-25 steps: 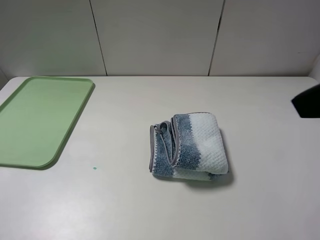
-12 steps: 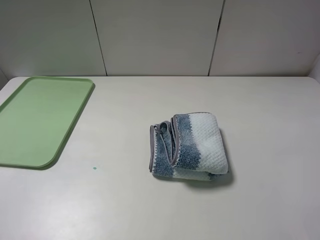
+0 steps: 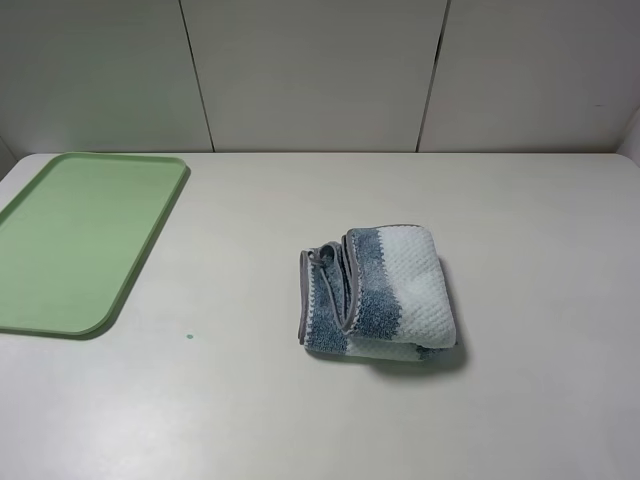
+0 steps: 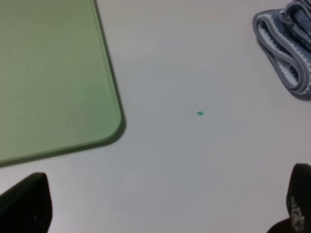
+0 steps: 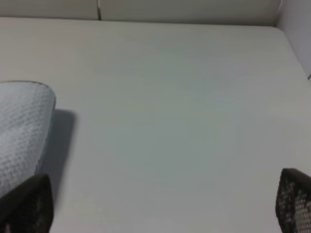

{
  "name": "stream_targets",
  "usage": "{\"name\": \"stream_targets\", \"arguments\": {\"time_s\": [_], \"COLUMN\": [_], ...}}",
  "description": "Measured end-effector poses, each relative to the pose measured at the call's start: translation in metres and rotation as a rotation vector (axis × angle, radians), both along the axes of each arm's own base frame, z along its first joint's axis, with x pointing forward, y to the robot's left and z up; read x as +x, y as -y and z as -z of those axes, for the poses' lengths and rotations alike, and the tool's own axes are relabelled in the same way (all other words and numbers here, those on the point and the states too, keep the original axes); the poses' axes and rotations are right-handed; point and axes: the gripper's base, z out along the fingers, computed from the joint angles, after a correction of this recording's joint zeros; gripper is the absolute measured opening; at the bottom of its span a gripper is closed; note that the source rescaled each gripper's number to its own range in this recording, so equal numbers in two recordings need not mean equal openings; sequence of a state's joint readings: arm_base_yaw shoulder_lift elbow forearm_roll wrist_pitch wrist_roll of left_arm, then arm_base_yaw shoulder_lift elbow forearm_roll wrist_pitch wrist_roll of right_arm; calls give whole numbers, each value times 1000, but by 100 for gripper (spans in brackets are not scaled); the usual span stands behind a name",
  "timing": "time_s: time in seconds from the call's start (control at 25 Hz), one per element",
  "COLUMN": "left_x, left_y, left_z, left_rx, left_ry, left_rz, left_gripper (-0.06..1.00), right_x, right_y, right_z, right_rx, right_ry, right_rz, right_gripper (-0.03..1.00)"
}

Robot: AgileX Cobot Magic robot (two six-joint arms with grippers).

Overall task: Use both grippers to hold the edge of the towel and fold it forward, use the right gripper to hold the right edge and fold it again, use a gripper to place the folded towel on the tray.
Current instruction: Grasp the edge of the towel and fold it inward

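Your left gripper (image 4: 163, 213) hangs over the table (image 4: 194, 160) with its fingers spread wide and nothing between them. Your right gripper (image 5: 160, 213) is just as wide and bare. The folded towel (image 3: 380, 292) lies flat ahead of both, right of the left gripper and left of the right. It looks nearly square, stripes running near to far, layered grey-edged ends facing the tray (image 3: 75, 245), well apart, ahead-left of the left gripper.

Towel (image 3: 378, 292) on the table (image 3: 300, 420) — tray (image 3: 80, 240) well left.
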State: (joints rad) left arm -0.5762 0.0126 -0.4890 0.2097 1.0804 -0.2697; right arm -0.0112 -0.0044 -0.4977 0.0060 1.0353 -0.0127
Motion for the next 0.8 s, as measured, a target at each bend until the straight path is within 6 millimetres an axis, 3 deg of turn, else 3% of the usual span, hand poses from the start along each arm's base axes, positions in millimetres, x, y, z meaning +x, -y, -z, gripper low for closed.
{"name": "stream_targets", "arguments": {"time_s": [0.8], "left_x": [0], "left_y": [0], "left_z": [0], "left_rx": [0], "left_ry": [0], "left_rz": [0], "left_gripper": [96], "right_x": [0], "right_y": [0], "right_z": [-1], "right_rx": [2], "right_ry": [14], "right_rz": [2], "right_gripper": [100]}}
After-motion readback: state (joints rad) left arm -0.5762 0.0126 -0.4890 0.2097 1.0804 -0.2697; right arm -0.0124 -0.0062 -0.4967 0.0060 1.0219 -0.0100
